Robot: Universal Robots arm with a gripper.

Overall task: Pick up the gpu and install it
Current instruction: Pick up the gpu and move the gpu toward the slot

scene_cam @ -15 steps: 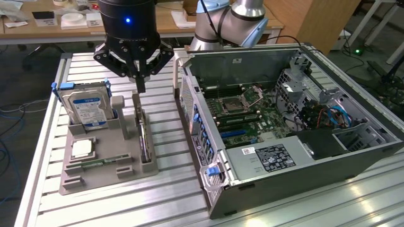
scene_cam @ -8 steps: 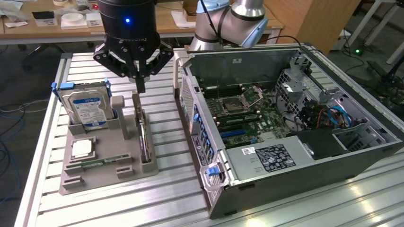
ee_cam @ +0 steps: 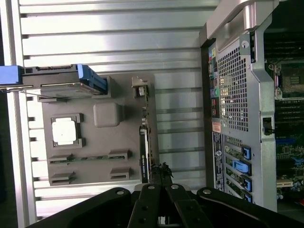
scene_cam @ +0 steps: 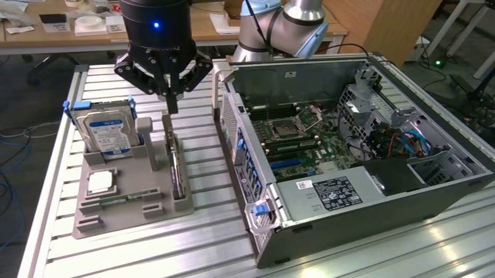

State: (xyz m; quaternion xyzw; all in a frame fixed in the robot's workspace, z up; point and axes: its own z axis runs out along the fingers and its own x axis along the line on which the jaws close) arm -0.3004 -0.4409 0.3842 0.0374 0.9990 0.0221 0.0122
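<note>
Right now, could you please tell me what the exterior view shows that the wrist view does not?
The exterior view adds the power supply, the desk behind and the arm's silver joints. The wrist view adds the case's back grille, seen square on. Both share the holder with its hard drive, CPU and gpu on edge, and the shut fingers above the gpu.

The gripper (scene_cam: 171, 108) is black; hard drive (scene_cam: 104, 133) label blue-white; tray (scene_cam: 127, 191) grey; ribbed table (scene_cam: 155, 249) silver; motherboard (scene_cam: 309, 147) green.
</note>
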